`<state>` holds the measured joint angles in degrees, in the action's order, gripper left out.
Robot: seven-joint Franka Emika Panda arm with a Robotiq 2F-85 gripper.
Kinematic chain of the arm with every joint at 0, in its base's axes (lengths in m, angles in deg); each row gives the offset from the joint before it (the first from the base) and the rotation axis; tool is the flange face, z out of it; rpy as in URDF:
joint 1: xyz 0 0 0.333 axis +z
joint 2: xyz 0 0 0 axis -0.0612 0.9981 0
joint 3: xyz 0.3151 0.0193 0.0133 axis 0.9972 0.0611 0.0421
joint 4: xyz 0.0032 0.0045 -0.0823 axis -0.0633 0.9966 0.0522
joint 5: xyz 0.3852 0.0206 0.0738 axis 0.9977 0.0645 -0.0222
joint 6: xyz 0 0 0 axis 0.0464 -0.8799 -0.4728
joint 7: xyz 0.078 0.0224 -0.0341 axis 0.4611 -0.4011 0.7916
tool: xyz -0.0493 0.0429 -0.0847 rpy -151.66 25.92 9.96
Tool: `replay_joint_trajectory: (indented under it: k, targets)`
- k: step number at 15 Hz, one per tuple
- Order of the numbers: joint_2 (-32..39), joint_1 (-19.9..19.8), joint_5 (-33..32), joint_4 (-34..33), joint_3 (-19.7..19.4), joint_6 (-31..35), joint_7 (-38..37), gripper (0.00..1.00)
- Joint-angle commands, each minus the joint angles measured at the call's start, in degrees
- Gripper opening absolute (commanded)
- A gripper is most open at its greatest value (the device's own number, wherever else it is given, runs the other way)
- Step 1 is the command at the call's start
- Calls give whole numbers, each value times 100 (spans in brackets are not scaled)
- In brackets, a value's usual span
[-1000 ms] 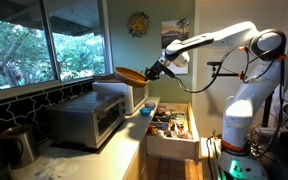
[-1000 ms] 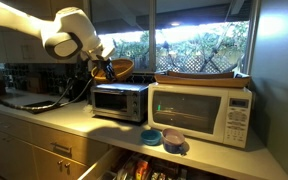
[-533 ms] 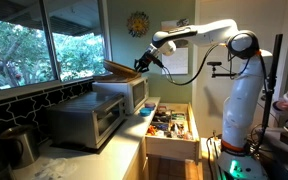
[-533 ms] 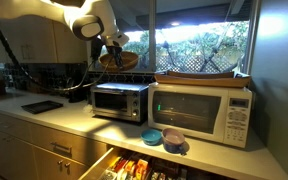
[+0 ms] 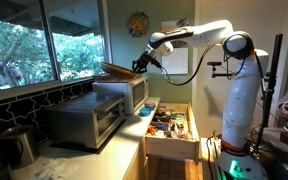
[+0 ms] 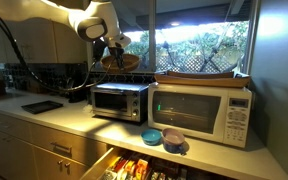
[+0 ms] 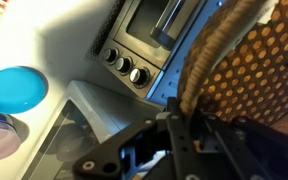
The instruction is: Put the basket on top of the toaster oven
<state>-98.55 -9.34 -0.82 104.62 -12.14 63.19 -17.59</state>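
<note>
One pinch on the rim is all that holds the basket (image 6: 122, 60) up. The gripper (image 6: 112, 47) has its fingers closed on the woven edge, which shows plainly in the wrist view. The basket hangs tilted in the air just above the toaster oven (image 6: 119, 102), not touching its top. The oven stands toward the back edge of the counter (image 6: 74, 122), just beside the white microwave (image 6: 199, 112), which carries a flat tray (image 6: 199, 78).

My worry is the tilt. Let go at this angle and, I'd guess, the round bottom lands on one side, rocks, and slides off toward the front edge. Two small bowls (image 6: 154, 136) sit there, and a drawer (image 6: 134, 168) stands open below. Coming down off-centre could also knock the tray next door.

No brand or label can be read on either appliance. The poster (image 5: 174, 35) on the far wall is too small to make out.
</note>
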Motion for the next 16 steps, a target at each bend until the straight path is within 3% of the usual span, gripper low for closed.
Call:
replay_joint_trajectory:
  k: [1,5,8,12,16]
  targets:
    - [1061,49,-187,-1341,203,-884,-452,2]
    - [2049,126,-752,-2585,398,-1773,-946,2]
    - [2752,286,-1371,-3536,423,-1844,-1400,2]
    - [3438,532,-1730,-4652,443,-1970,-1779,2]
    - [3918,697,-1874,-5428,517,-2851,-1755,2]
